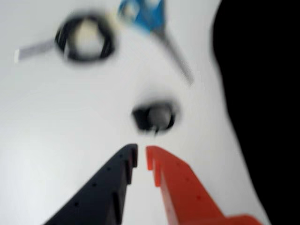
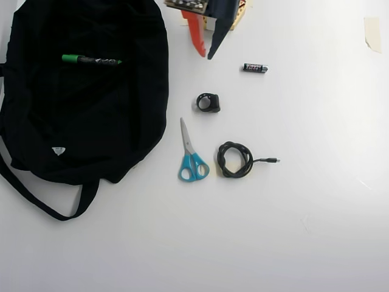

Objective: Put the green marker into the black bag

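- Two views show one white table (image 2: 316, 231) with a few small things and a big black bag (image 2: 121, 121) on it.
- In the overhead view the black bag fills the upper left, lying flat, with a strap (image 2: 36, 201) looping out at its lower left and a small white tag (image 2: 58, 150) near its bottom edge.
- The green marker (image 2: 91, 60) lies on top of the black bag, near its upper part, pointing left to right with the bright green end at the left.
- The gripper (image 2: 206, 56) hangs at the top middle of the overhead view, just right of the black bag, and it holds nothing.
- Its fingers, one red (image 1: 187, 192) and one black (image 1: 103, 192), stand only slightly apart at the tips, with a narrow gap of bare table between them in the wrist view.
- A small black ring-like piece (image 2: 208, 102) sits below the gripper in the overhead view; in the wrist view it is a blur just ahead of the fingertips.
- A battery (image 2: 255, 67) lies to the right of the gripper, apart from it.
- Scissors (image 2: 192, 157) with blue handles lie below the black piece, blades pointing up the overhead view.
- A coiled black cable (image 2: 234, 159) lies just right of the scissors, its plug end trailing right.
- The wrist view is blurred; the black bag is a dark mass along its right edge.
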Controlling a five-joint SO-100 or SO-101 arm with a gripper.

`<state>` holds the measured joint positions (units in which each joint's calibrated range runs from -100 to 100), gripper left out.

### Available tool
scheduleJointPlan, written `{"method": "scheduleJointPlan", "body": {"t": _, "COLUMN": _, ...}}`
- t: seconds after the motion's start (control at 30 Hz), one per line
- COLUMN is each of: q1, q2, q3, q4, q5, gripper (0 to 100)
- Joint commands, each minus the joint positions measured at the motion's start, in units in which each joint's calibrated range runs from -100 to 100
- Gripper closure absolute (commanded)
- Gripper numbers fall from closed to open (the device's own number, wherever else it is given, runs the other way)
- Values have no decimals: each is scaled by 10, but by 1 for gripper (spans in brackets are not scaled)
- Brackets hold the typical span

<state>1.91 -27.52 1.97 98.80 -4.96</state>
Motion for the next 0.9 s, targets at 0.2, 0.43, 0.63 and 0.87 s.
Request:
{"method": "scheduleJointPlan", "body": {"t": 0.2, "q1": -70, "q2": -180, "q3": 183, "q4": -3, "q5": 2, "gripper": 98}}
{"method": "scheduleJointPlan", "body": {"t": 0.43, "q1": -113, "q2": -286, "q3": 308, "q4": -63, "q5": 2, "gripper": 98}}
{"method": "scheduleJointPlan", "body": {"t": 0.63, "q1": -131, "q2": -421, "q3": 507, "q4": -171, "q5": 2, "gripper": 98}}
{"method": "scheduleJointPlan", "body": {"t": 0.87, "q1": -133, "q2": -576, "q3": 680, "q4": -202, "q5": 2, "gripper": 98}}
